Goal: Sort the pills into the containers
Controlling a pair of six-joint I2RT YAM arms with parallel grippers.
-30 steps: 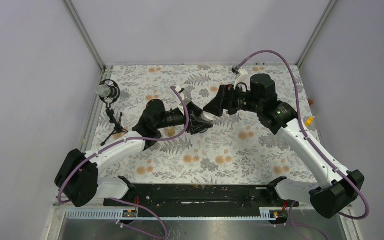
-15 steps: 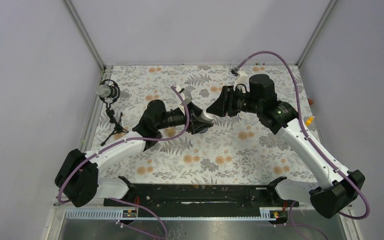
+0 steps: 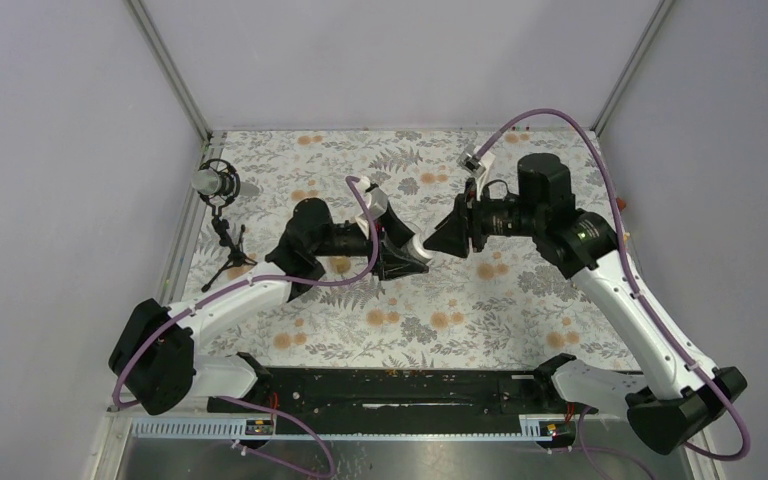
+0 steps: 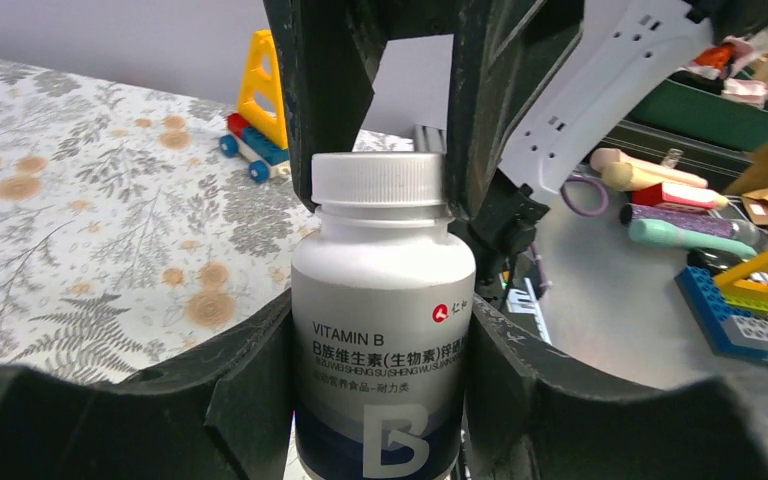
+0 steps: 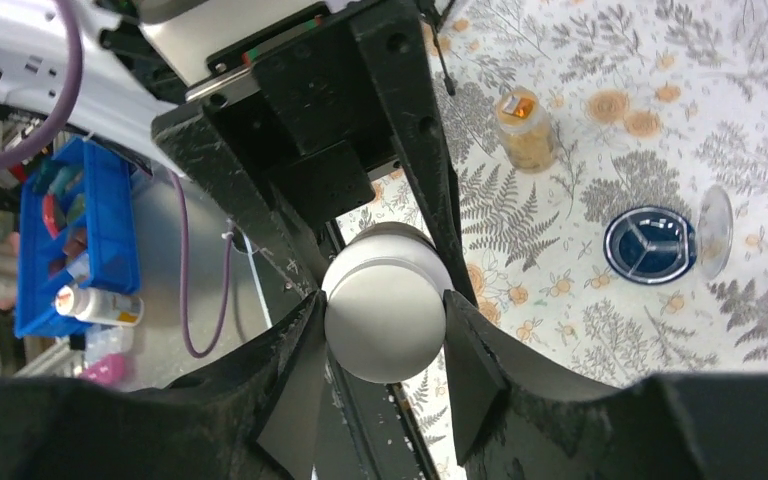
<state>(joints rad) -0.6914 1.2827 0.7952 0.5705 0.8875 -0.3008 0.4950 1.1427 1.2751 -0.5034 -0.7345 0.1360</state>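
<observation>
White-capped bottle (image 4: 382, 270), label "VITAMIN B", is off the desk (image 3: 460, 320), held mid-air between the two arms over the middle of the floral cloth. Left gripper (image 4: 380, 310) is clamped on the bottle body, fingers pressed to both sides. Right gripper (image 5: 383, 297) is closed on the cap (image 4: 378, 180), one finger on each side.

Top view: the two grippers meeting tip to tip. The bottle is almost fully hidden between them, so the grip can't be read from there.

Left wrist view: gives the label, the grey-white body with a dark blue base band, and the right gripper's fingers flanking the cap from beyond. Also a toy brick piece (image 4: 260, 100) on the desk's far side, yellow frame on blue and red with wheels, not seen in the other views.

Right wrist view: cap seen end-on, round, filling the gap between the fingers, with the left gripper behind it. This view shows the amber bottle (image 5: 525, 130), upright and open on the desk, with orange pills (image 5: 528, 148) inside. Near it lies a dark disc (image 5: 650, 245) with a clear disc (image 5: 717, 230) just beside it, tilted on edge. A blue bin (image 5: 90, 230) sits off the desk.
</observation>
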